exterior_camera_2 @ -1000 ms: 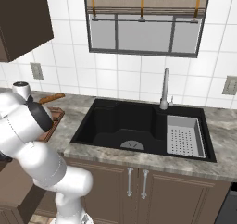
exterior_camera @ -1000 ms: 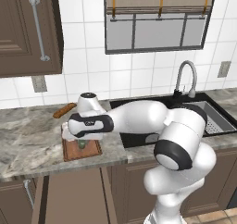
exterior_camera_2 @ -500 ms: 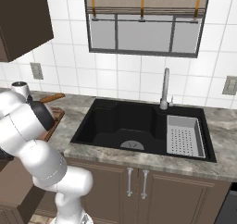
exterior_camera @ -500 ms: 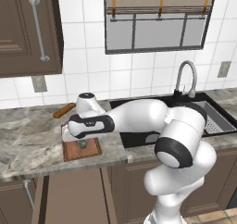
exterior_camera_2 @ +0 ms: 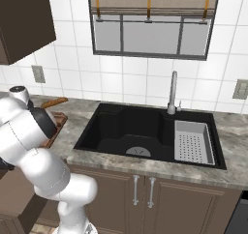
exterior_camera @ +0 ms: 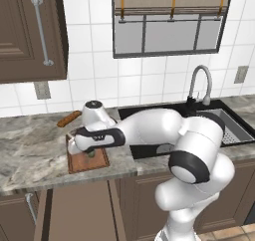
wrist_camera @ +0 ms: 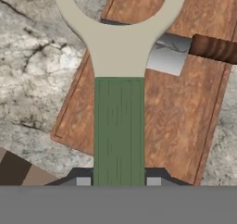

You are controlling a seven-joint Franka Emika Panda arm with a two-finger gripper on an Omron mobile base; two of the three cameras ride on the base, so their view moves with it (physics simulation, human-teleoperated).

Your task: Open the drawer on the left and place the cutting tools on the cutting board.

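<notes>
Little has shifted over the last second: the arm has eased slightly lower over the board, and nothing else has moved. At the bottom of the hand view the tool (wrist_camera: pixel 118 181) is clamped on the green handle of the peeler (wrist_camera: pixel 118 126), whose pale Y-shaped head reaches out over the cutting board (wrist_camera: pixel 176 121). On that board lies the grey-white bladed tool (wrist_camera: pixel 166 54), its dark brown handle pointing off to one side. From the left base view the tool (exterior_camera: pixel 90 153) hangs just above the board (exterior_camera: pixel 97 161) on the marbled surface (exterior_camera: pixel 30 155), with the bread stick (exterior_camera: pixel 68 118) beyond it. The drawer (exterior_camera: pixel 74 210) below stands open. By my reading, one cutting tool is placed and the peeler only needs lowering and releasing.
</notes>
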